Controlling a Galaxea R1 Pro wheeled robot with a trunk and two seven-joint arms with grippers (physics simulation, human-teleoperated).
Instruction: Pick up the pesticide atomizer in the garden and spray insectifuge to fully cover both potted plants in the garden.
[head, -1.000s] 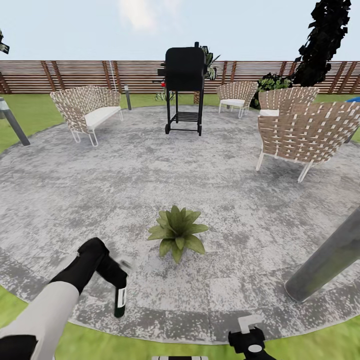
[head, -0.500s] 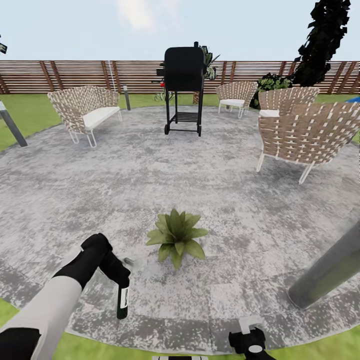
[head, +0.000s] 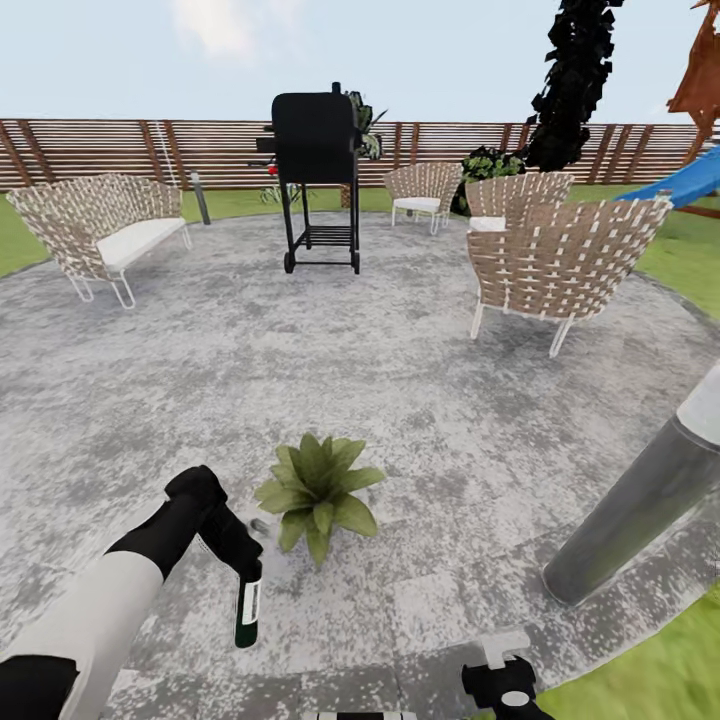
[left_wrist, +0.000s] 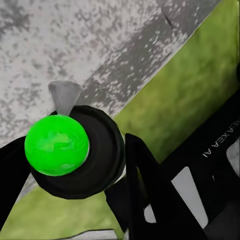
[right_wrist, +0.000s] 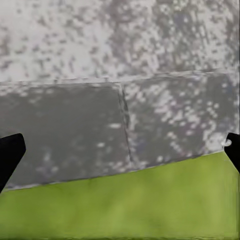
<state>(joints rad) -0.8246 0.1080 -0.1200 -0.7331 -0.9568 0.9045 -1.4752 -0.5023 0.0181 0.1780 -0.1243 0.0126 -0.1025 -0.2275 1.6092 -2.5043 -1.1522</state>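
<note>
Green-black atomizer (head: 246, 608) pinched in left gripper (head: 238, 560); aim nozzle squarely at plant (head: 315, 492) just beside, sweep all leaves.

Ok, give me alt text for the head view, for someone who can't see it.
The left gripper holds the pesticide atomizer hanging down, beside a potted plant on the round paved patio. Behind stand wicker chairs, a black grill and a slatted wooden fence; a grey post leans at right.
</note>
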